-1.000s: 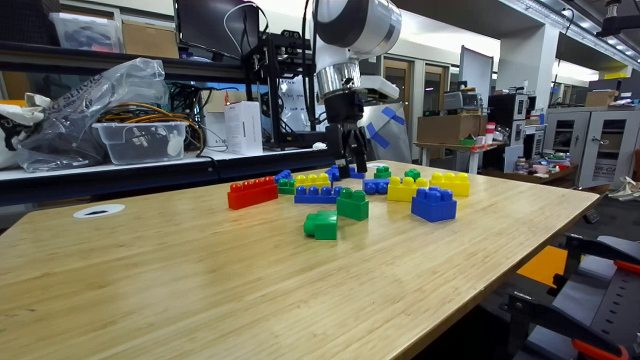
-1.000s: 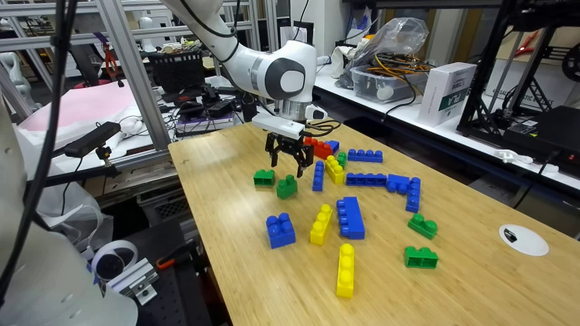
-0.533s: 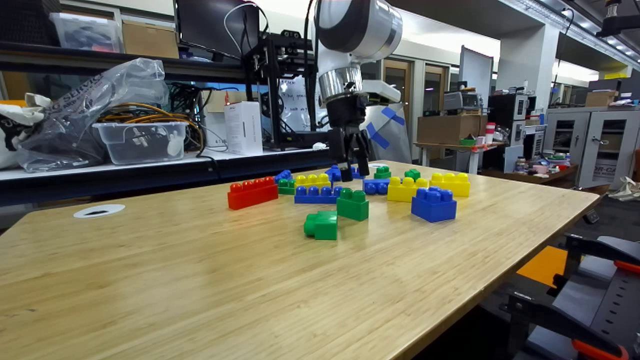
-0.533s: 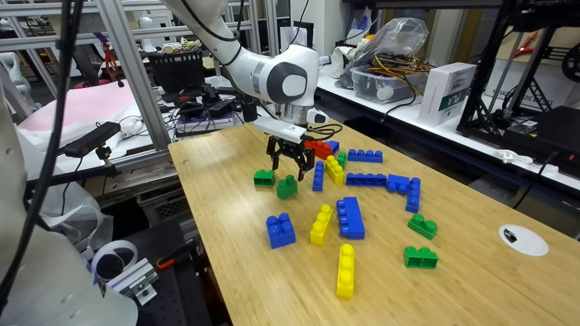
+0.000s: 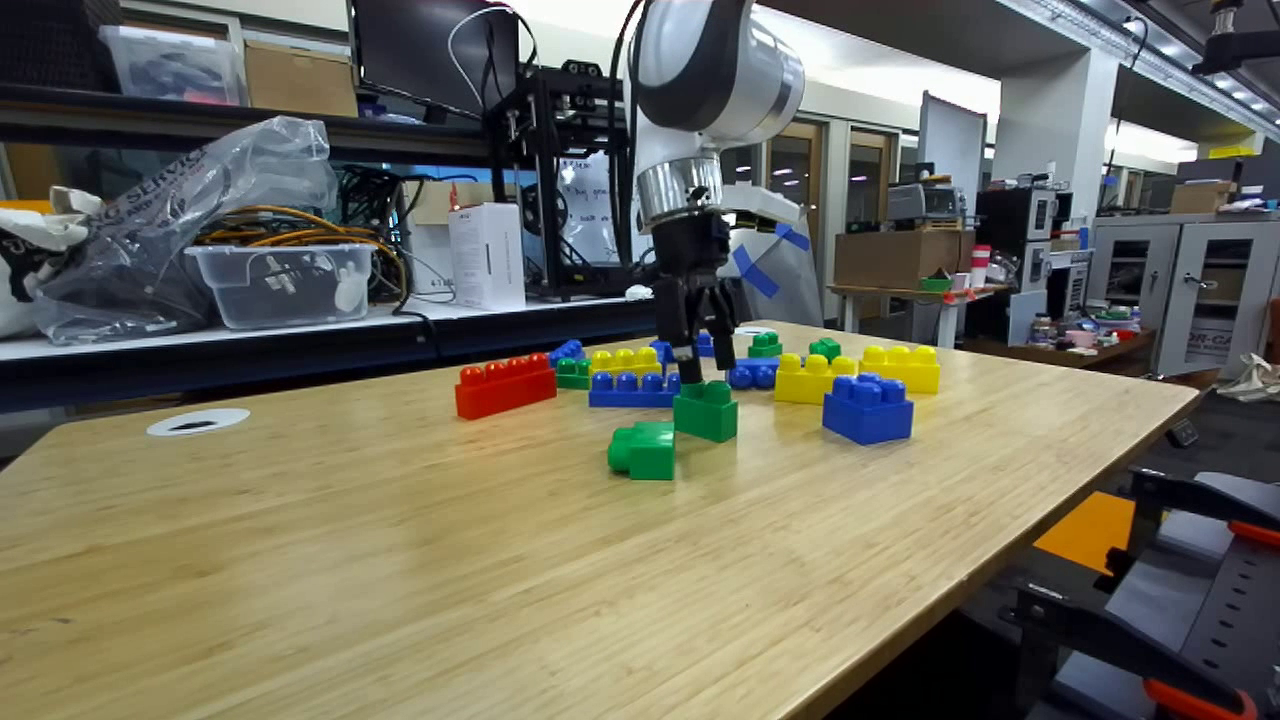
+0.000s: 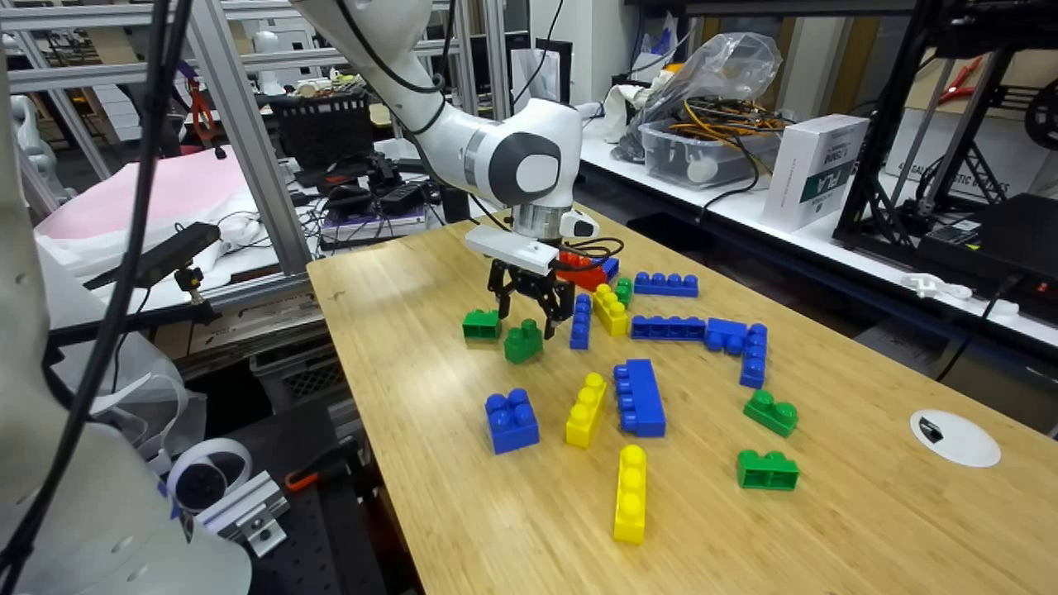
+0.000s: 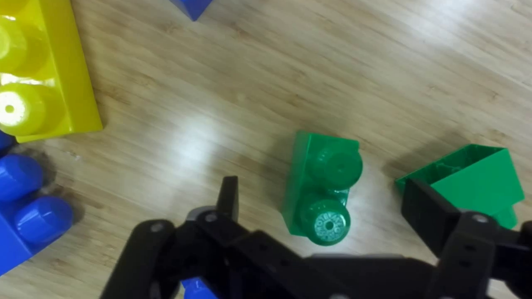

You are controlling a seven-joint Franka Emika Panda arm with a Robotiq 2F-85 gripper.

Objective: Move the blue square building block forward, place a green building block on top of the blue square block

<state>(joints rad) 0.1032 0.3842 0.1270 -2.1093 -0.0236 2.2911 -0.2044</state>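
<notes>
Hanging over the wooden surface point(image 6: 496, 529): one black pincer point(image 5: 709, 370), pointing down, jaws spread wide apart. Framed between them in the wrist view: green building block point(image 7: 321, 189), dark, two studs, upright on the surface; whether the pincer touches it, I cannot make out. Just beside that block: bright green brick point(image 7: 478, 182), lying on its side, hollow underside showing. Near these: narrow blue brick point(image 6: 581, 322), studs up. Farther along: yellow brick point(image 6: 612, 312), small green brick point(image 6: 624, 291), red brick point(image 5: 505, 390) with its studs in a row. Apart from the green pair, and seen in both exterior views: blue square building block point(image 6: 512, 424), upright, studs up, standing on the surface. Next to it: second yellow brick point(image 6: 584, 413), upright. Then: large blue brick point(image 6: 645, 398), on its side; third yellow brick point(image 6: 630, 497), upright. Outermost: green two-stud brick point(image 6: 770, 413), side-lying green brick point(image 6: 767, 472), and a flat white disc point(image 6: 959, 440) with a dark mark.
</notes>
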